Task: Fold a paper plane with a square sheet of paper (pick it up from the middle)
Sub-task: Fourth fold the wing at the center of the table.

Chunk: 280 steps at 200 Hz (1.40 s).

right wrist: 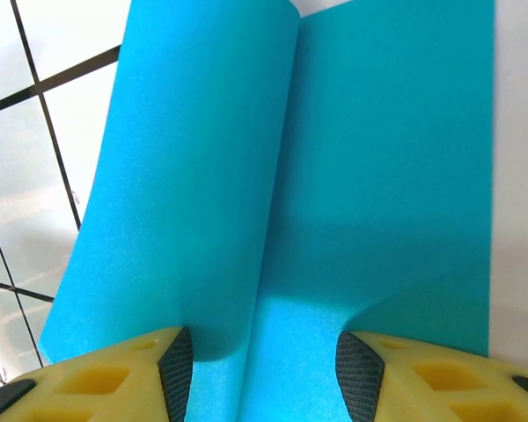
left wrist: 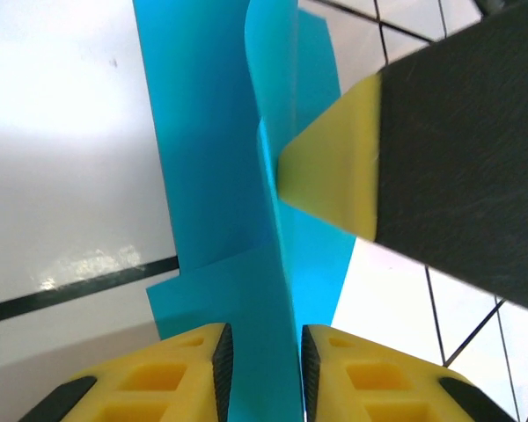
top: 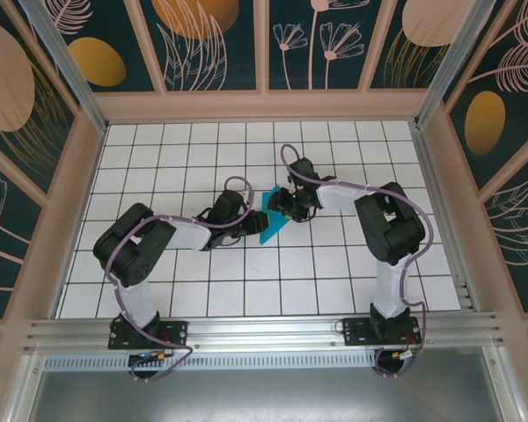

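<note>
The square sheet of paper [top: 271, 220] is teal, folded into creased layers, and lies on the white grid floor between both grippers. My left gripper [top: 250, 221] comes in from the left. In its wrist view the jaws [left wrist: 261, 369] stand apart, with the paper [left wrist: 211, 176] between them and a raised crease running close to the right pad. My right gripper [top: 285, 204] reaches in from the right, open, its fingertip [left wrist: 334, 167] touching that crease. In the right wrist view the gripper [right wrist: 264, 369] straddles the paper [right wrist: 378, 176], and a curled flap rises over its left finger. No paper plane shape is in view.
The tiled floor [top: 334, 272] spreads around the paper on all sides. Patterned enclosure walls [top: 53, 176] stand to the left, right and back. An aluminium rail [top: 264, 330] carrying both arm bases runs along the near edge.
</note>
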Motion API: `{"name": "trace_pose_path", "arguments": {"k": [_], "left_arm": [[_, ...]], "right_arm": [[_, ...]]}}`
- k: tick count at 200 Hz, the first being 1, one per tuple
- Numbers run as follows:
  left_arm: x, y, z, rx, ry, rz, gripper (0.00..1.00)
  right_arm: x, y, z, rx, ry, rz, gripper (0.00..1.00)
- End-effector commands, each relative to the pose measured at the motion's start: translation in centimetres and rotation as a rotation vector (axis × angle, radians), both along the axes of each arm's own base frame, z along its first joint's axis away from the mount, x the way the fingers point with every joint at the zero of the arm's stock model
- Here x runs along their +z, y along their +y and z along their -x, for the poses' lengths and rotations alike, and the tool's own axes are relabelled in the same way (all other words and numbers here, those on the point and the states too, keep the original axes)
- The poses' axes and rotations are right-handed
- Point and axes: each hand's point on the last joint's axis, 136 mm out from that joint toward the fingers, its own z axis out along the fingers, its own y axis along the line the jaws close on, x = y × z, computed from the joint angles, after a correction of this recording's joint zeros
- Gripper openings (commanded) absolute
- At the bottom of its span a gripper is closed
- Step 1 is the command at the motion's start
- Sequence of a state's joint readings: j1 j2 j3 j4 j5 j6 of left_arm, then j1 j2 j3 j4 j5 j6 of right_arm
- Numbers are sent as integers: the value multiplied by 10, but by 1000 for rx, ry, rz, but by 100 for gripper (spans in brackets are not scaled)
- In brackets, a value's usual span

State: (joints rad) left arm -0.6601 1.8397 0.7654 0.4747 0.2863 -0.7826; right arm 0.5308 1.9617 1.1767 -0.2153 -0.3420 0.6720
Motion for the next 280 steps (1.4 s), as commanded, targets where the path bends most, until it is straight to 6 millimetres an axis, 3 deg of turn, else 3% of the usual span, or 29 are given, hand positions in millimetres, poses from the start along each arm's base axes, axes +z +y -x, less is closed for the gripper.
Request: {"name": "trace_pose_path", "arguments": {"k": [1, 56, 111, 127, 207, 280], "left_arm": [[5, -10, -7, -9, -41, 0, 29], [-6, -9, -10, 3, -63, -58, 20], [0, -13, -11, -131, -205, -122, 7], [0, -19, -6, -194, -234, -121, 6], [-1, -34, 1, -297, -226, -84, 9], [-5, -42, 2, -309, -185, -40, 10]], "right_arm": [[-77, -51, 36, -74, 177, 216, 53], [-53, -43, 33, -94, 156, 101, 53], [23, -36, 10, -34, -92, -117, 54], [36, -35, 10, 16, -159, -168, 53], [41, -24, 16, 132, -221, -226, 55], [23, -19, 14, 150, -188, -207, 55]]}}
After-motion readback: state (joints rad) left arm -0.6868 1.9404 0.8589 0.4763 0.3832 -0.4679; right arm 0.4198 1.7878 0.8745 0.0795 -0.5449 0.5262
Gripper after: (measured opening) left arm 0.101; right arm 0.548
